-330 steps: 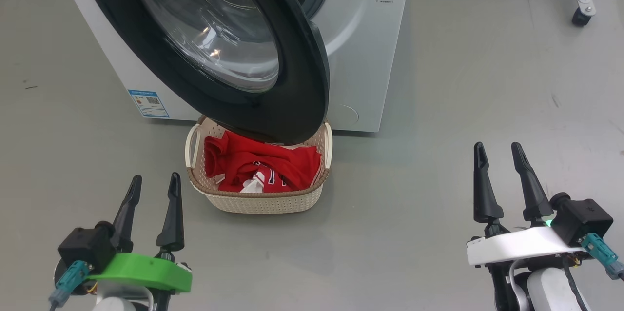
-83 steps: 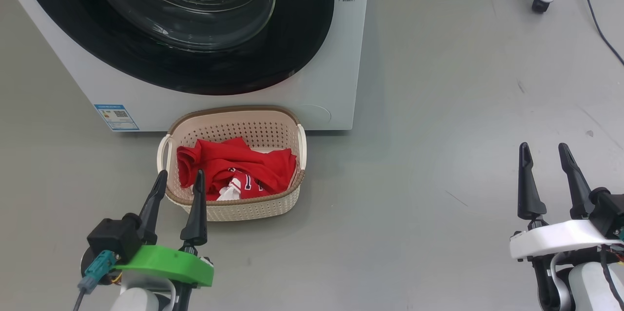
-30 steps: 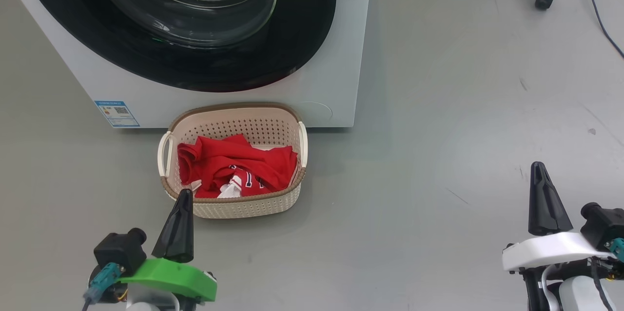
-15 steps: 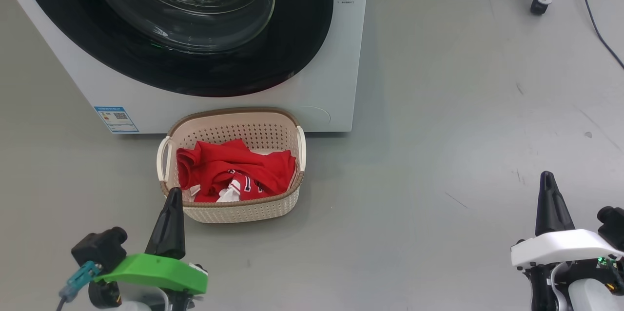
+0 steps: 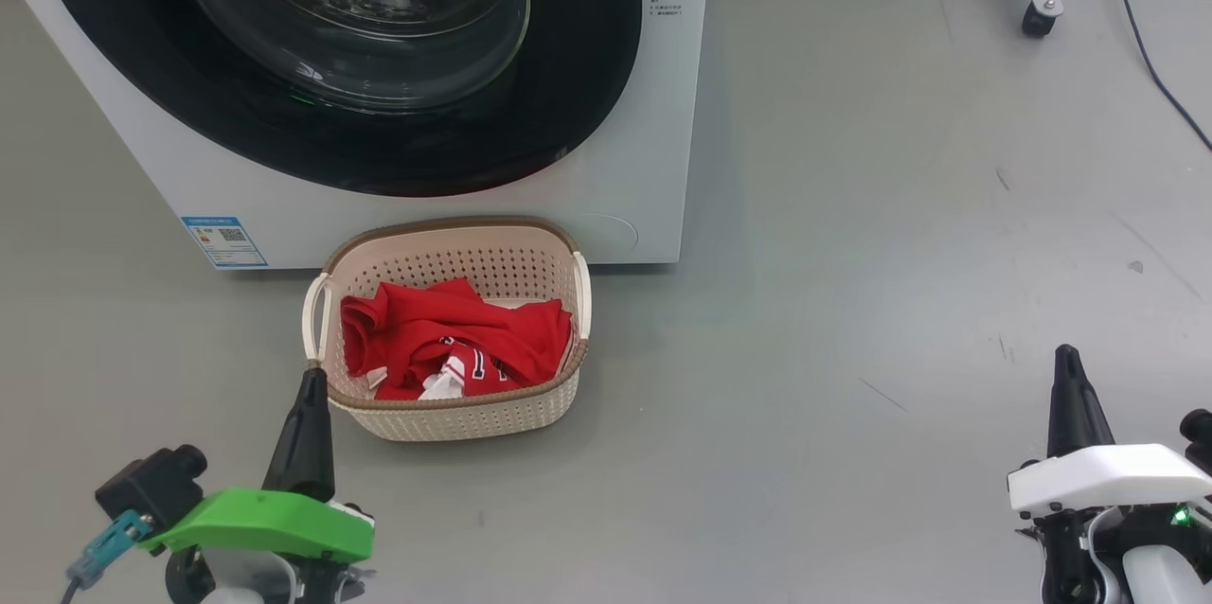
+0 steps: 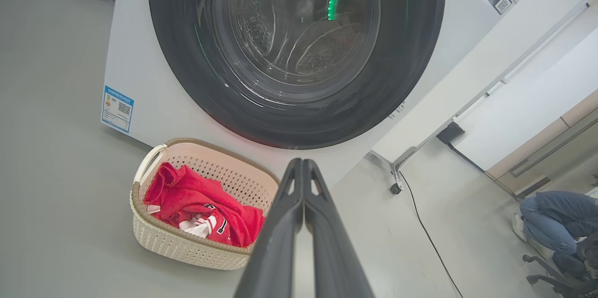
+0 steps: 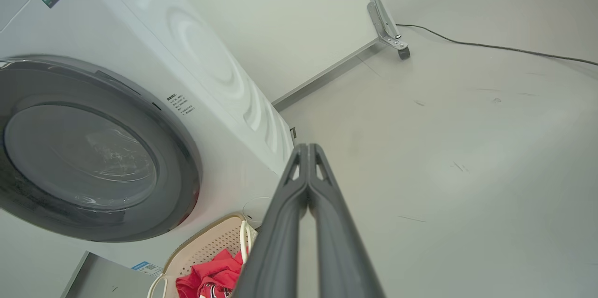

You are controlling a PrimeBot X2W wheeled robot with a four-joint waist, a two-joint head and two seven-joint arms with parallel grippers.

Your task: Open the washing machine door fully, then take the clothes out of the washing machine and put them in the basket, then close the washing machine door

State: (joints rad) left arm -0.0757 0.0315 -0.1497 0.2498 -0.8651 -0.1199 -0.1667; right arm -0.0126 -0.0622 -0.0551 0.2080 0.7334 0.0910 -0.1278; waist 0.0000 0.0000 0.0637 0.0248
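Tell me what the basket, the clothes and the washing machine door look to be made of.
The basket: likely moulded plastic, matte cream, evenly perforated; brown rim looks woven. The clothes: soft red fabric, crumpled in folds. The washing machine door: glossy black rim, probably plastic, around a clear reflective bowl, probably glass.

My left gripper (image 5: pixel 309 384) rests low on my left, fingers pressed together, pointing forward. My right gripper (image 5: pixel 1068 364) mirrors it, empty.
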